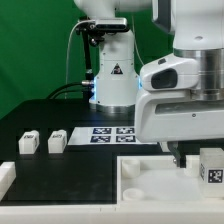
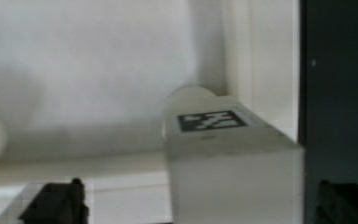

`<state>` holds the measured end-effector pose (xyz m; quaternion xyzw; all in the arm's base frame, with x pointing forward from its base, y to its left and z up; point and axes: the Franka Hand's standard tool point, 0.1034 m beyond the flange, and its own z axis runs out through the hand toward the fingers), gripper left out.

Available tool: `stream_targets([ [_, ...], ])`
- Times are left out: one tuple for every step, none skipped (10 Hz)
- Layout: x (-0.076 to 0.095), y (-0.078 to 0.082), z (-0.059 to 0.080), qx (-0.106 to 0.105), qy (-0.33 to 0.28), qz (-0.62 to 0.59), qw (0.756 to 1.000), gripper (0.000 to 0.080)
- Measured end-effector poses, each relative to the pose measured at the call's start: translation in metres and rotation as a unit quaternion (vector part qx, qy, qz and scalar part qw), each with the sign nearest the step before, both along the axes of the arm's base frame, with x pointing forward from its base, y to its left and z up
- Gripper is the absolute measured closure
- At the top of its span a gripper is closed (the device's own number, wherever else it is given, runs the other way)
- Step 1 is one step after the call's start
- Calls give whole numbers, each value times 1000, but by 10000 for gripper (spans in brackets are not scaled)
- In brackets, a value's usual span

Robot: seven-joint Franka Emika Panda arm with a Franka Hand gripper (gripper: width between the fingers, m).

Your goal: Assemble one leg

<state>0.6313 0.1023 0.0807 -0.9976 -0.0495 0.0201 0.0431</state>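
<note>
Legs number three in the exterior view: two (image 1: 28,142) (image 1: 56,142) at 9 o'clock on the desk (image 1: 60,120), one tagged leg (image 1: 211,167) standing upright by the hand (image 1: 196,158), its fingers open.

tagged white leg (image 2: 229,150) upright between the tool (image 2: 208,203) fingertips, white tray wall (image 2: 265,60) just behind

Robotics lab: green backdrop (image 1: 30,50), marker board (image 1: 112,133).

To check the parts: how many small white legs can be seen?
3. Two legs lie apart on the black table, exterior view's left; one stands by the hand over the tray. Others may be hidden.
</note>
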Motion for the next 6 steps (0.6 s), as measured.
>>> stream_targets([
  [5,-6,5,8,-7,-20,1000,150],
  [10,-11,9,18,-14,-43,999,150],
  [8,-9,7,15,-12,-39,999,150],
  [8,-8,6,15,-11,-49,999,150],
  [8,-9,6,15,-10,-53,998,246],
  [8,-9,6,14,-8,-75,997,381],
])
